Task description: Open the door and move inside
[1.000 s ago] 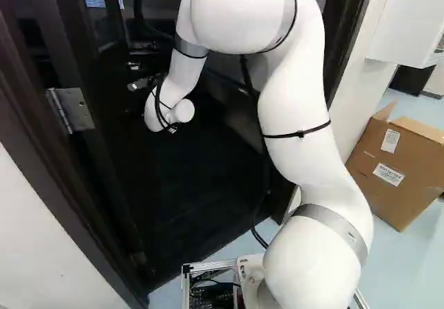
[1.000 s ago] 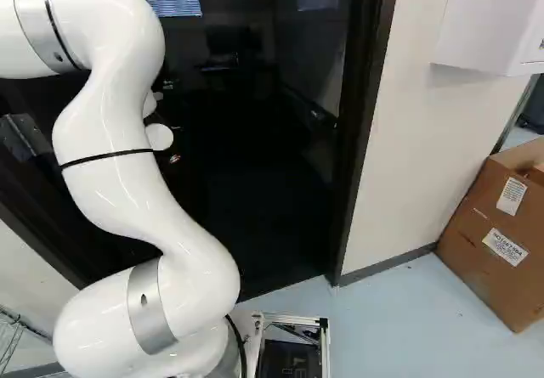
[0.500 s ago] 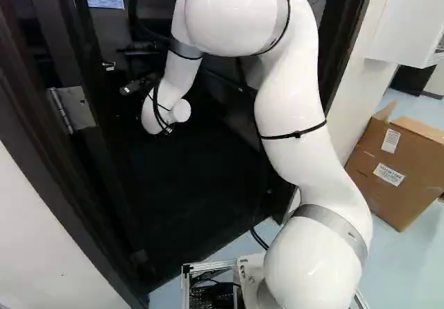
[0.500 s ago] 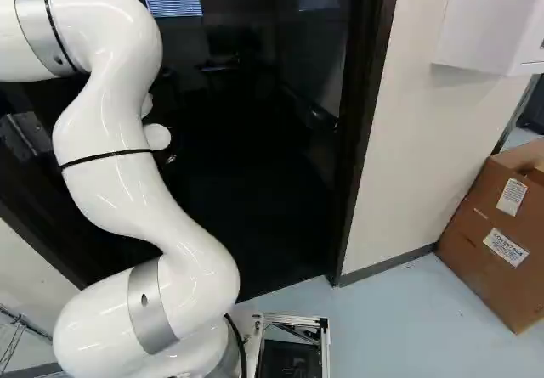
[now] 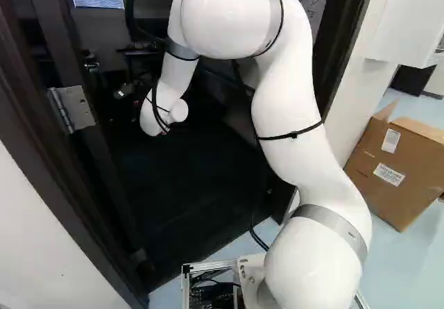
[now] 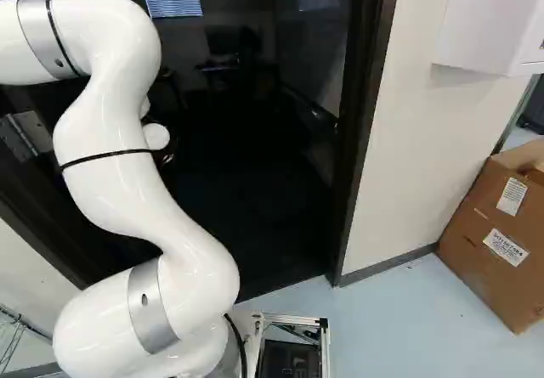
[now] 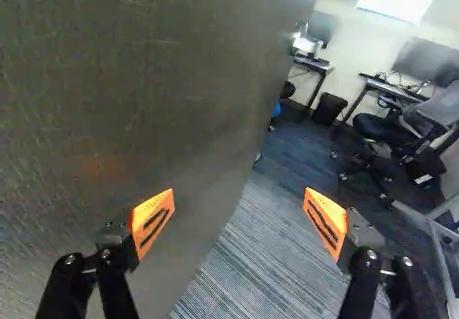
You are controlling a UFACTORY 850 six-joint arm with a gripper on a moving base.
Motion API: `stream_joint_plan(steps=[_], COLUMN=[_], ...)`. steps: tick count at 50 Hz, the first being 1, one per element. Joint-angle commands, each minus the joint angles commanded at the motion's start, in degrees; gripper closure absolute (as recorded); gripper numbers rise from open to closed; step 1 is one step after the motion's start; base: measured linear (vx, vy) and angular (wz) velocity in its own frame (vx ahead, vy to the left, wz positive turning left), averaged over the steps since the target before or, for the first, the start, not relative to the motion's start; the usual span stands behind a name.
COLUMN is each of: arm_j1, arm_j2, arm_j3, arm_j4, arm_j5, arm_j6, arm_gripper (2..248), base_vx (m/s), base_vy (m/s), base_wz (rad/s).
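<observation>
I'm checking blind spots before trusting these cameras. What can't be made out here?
- Hand: hidden behind the arm in the right base view.
- Any contact between hand and door: the wrist view doesn't settle the gap.
- Floor through the doorway: too dark for detail in both base views.
- Cardboard box: cut off by the right base view's right edge.
- Chair: cut off by the wrist view's edge.
</observation>
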Motion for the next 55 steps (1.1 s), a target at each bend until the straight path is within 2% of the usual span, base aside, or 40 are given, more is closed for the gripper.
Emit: stream_joint_plan(steps=[55], arm_j1=[3.4], arm_j2=[-5.5], arm_j3=[-7.5], arm_j4=[-3.9], arm_j5=[1.9], arm_j6=[0.0], arm_gripper=[3], base_vx=[0.000], base_vy=[0.000], base_wz=[-0.002])
